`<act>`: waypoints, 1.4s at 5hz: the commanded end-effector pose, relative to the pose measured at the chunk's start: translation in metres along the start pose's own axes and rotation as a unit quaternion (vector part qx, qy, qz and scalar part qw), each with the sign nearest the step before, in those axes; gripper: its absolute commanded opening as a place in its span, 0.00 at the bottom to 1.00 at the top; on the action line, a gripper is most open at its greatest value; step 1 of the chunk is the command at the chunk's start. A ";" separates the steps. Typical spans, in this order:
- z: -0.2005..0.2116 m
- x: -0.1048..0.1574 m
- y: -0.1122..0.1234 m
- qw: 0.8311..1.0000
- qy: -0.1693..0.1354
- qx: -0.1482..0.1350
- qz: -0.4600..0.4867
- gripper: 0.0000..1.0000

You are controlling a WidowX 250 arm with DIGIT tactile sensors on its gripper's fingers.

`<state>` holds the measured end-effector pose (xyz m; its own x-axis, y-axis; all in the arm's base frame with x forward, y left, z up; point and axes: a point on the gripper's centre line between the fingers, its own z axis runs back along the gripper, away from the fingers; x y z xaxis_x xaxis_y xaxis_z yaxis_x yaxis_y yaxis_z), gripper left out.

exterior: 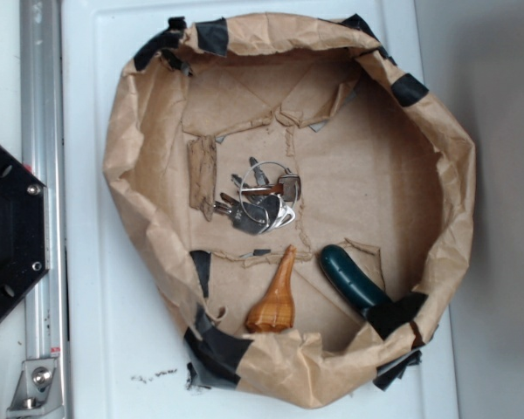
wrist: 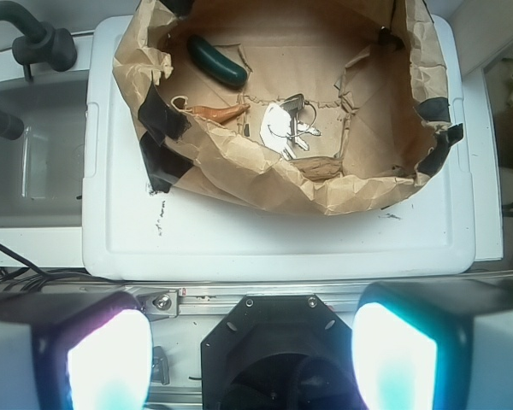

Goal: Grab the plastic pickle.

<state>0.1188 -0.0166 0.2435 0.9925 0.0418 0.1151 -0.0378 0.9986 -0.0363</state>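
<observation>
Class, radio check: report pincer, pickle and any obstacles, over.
Pincer open, off to the side of the paper-lined bin, holding nothing. Plastic pickle lying by the bin's wall, untouched. Orange cone toy beside it, apart; keys mid-bin, clear of it.

No lettering, label, brand or number can be read on anything in either view of the scene.

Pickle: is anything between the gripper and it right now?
Nothing stands between the open gripper and the pickle. Inside the bin, the cone toy lies beside the pickle; nothing covers it.
</observation>
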 end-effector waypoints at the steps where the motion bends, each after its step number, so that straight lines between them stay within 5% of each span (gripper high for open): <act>1: 0.000 0.000 0.000 1.000 0.000 0.000 0.000 1.00; 2: -0.016 0.049 0.008 0.989 -0.124 -0.002 -0.085 1.00; 3: -0.043 0.097 0.004 0.971 -0.167 -0.003 -0.171 1.00; 4: -0.084 0.143 0.005 0.962 -0.169 -0.022 -0.212 1.00; 6: -0.145 0.172 0.020 0.962 -0.131 -0.025 -0.237 1.00; 7: -0.181 0.172 -0.002 0.950 -0.123 -0.037 -0.286 1.00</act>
<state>0.3062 -0.0074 0.0696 0.8260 -0.4631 0.3212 0.4877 0.8730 0.0044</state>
